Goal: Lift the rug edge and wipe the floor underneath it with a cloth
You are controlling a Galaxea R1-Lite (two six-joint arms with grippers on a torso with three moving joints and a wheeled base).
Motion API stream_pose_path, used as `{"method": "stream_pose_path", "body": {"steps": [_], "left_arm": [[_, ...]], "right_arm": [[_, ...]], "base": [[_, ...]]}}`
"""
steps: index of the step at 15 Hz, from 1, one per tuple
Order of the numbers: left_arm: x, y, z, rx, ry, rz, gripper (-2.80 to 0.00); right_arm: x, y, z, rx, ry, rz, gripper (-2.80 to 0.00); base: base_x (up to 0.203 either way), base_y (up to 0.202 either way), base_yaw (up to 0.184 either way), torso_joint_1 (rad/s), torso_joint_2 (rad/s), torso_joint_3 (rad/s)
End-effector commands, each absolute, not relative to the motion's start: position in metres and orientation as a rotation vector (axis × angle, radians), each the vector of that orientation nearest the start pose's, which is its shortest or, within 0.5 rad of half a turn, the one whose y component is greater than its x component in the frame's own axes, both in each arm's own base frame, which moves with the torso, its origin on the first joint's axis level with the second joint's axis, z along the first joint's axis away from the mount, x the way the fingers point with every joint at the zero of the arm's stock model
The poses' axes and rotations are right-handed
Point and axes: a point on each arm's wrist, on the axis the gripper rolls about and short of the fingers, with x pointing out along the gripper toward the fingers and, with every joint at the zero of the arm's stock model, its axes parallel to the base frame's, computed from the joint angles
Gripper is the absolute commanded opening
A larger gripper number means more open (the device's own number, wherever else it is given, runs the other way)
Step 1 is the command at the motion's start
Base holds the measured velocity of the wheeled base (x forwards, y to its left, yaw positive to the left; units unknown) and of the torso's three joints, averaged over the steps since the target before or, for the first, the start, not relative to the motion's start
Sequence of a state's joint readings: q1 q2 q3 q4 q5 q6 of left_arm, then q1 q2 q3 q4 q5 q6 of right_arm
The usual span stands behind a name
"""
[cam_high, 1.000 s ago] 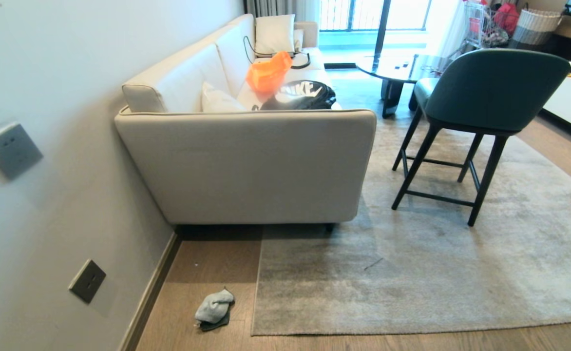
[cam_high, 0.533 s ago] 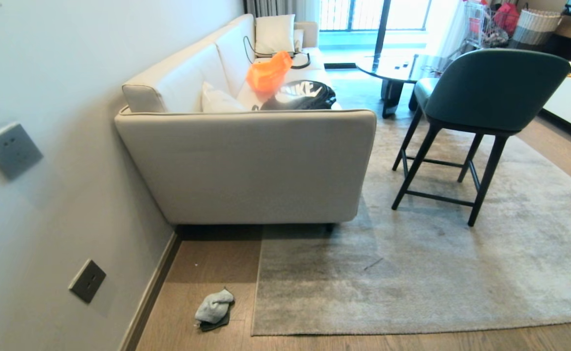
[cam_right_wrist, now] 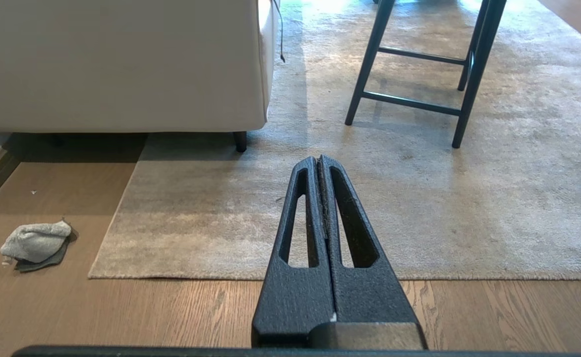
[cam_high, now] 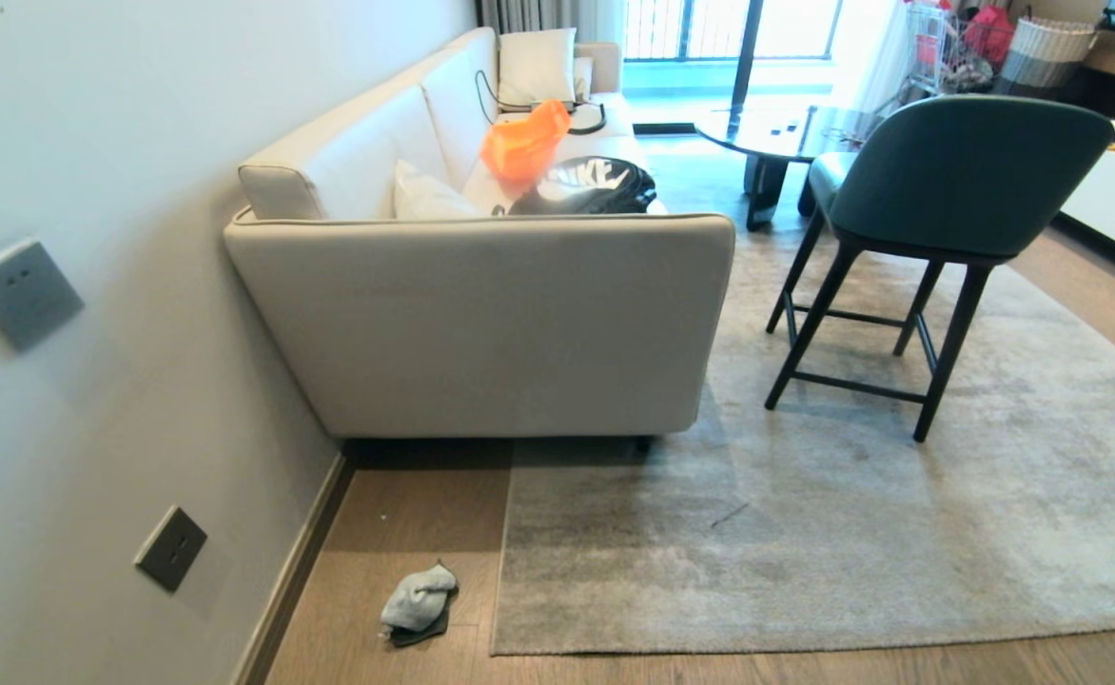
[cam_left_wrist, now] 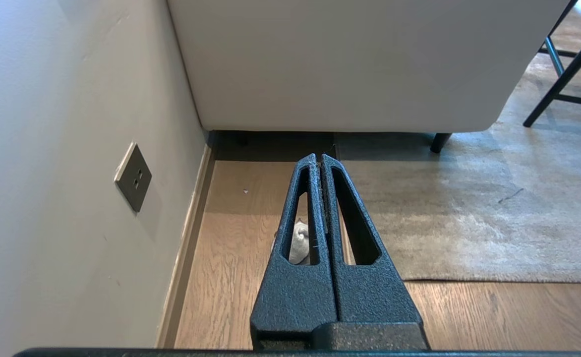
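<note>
The pale grey-beige rug [cam_high: 805, 552] lies flat on the wood-plank floor [cam_high: 377, 656], and its edge and square corner [cam_high: 498, 647] rest on the planks. A crumpled grey-blue cloth [cam_high: 418, 603] sits on the floor just left of that corner, near the baseboard. In the right wrist view the cloth [cam_right_wrist: 35, 241] lies to the left of the rug corner [cam_right_wrist: 94, 275]. My left gripper [cam_left_wrist: 319, 157] is shut and empty, held above the floor, with the cloth [cam_left_wrist: 299, 242] showing through a slot in its finger. My right gripper [cam_right_wrist: 318, 159] is shut and empty above the rug's near edge. Neither arm shows in the head view.
A cream sofa [cam_high: 481, 323] stands on the rug's far left part against the wall [cam_high: 91, 381], which carries sockets [cam_high: 170, 548]. A green chair with dark legs [cam_high: 938, 238] stands on the rug to the right. A dark round table [cam_high: 776, 133] is farther back.
</note>
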State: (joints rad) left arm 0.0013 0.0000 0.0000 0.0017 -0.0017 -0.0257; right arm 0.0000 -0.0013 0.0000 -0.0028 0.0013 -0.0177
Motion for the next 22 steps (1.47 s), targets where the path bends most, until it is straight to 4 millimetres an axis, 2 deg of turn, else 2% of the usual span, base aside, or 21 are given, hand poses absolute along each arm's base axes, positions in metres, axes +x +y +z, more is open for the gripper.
{"method": "stream_pose_path", "body": {"steps": [1,5,14,22], "left_arm": [[-0.0228,-0.0001,0.0753,-0.026,0.002,0.0,-2.8],[-0.0228,-0.0001,0.0753,-0.026,0.002,0.0,-2.8],[-0.0228,-0.0001,0.0753,-0.026,0.002,0.0,-2.8],[-0.0228,-0.0001,0.0753,-0.026,0.002,0.0,-2.8]], "right_arm": [[-0.0228,0.0,0.0758,-0.018,-0.003,0.002,-2.8],[-0.0228,0.0,0.0758,-0.02,-0.003,0.002,-2.8],[-0.0228,0.0,0.0758,-0.02,-0.003,0.002,-2.8],[-0.0228,0.0,0.0758,-0.021,-0.003,0.002,-2.8]], "base": [[0.0,0.0,0.0,0.0,0.0,0.0],[0.0,0.0,0.0,-0.009,-0.1,-0.124],[0.0,0.0,0.0,0.015,-0.42,-0.394],[0.0,0.0,0.0,0.126,-0.48,-0.369]]}}
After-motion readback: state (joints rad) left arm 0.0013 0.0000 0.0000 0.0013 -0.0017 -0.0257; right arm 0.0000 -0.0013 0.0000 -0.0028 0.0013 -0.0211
